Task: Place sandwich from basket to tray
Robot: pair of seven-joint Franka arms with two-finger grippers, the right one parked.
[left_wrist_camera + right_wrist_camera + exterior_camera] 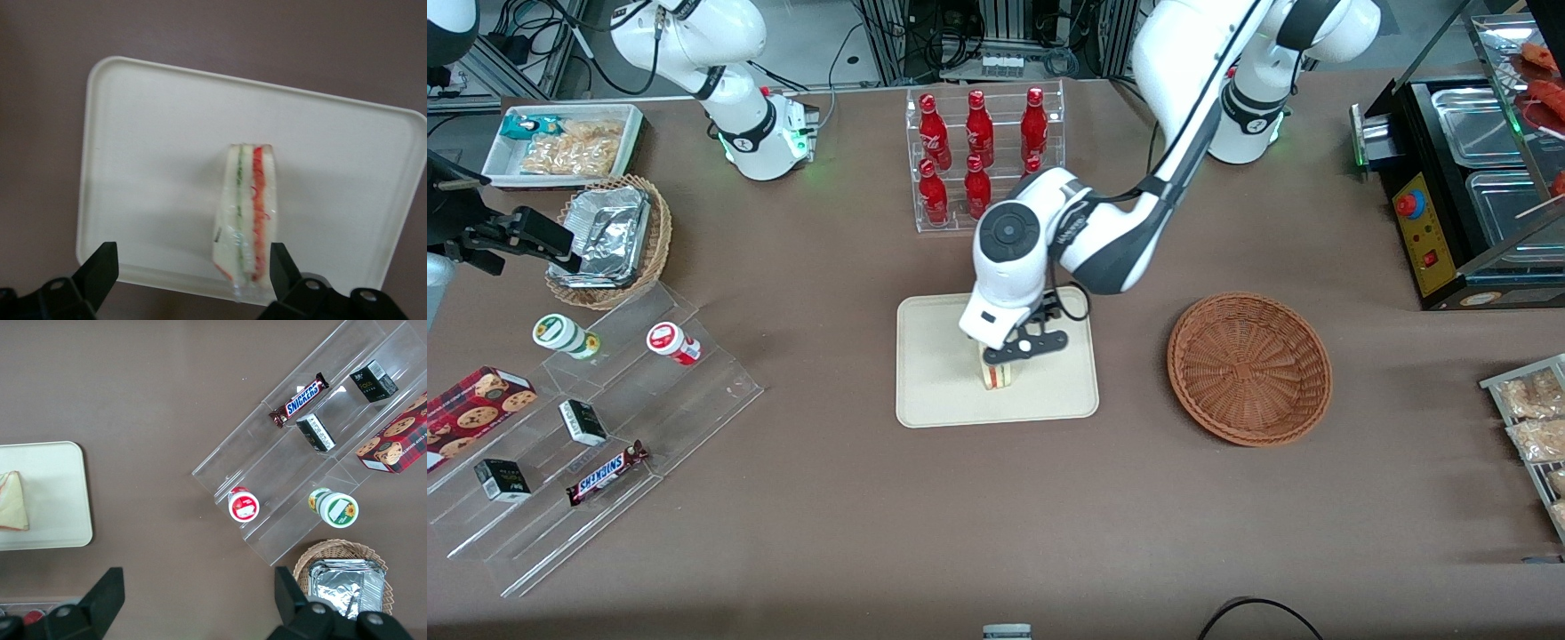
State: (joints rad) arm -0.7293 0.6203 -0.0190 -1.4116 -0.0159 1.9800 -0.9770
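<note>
Cream-beige plastic, flat and rectangular with rounded corners and a low rim, the tray (943, 391) lies on the brown-covered bench (871, 533) in the middle of the front view, and on it stands the small triangular sandwich (999, 375) of pale bread, its cut edge showing a red layer and a thin green one between light layers. In the left wrist view the sandwich (248, 217), wrapped in clear film, rests on the tray (153, 167) near one long rim. The left arm's gripper (1009, 354) hangs well above the sandwich, over the tray. Its black fingers (100, 270) are spread wide: both stand well clear of the sandwich, and nothing is clasped between them. The round, shallow, reddish-brown woven wicker basket (1249, 366) lies beside the tray, toward the working arm's end of the bench, apart from it. Farther from the front camera than the tray stands a clear acrylic rack of red bottles (978, 151). Toward the parked arm's end lie a stepped clear acrylic display (605, 444) carrying a Snickers bar (607, 472), small dark boxes, and two small round jars, and a lighter tan wicker basket holding crumpled foil trays (609, 236).
</note>
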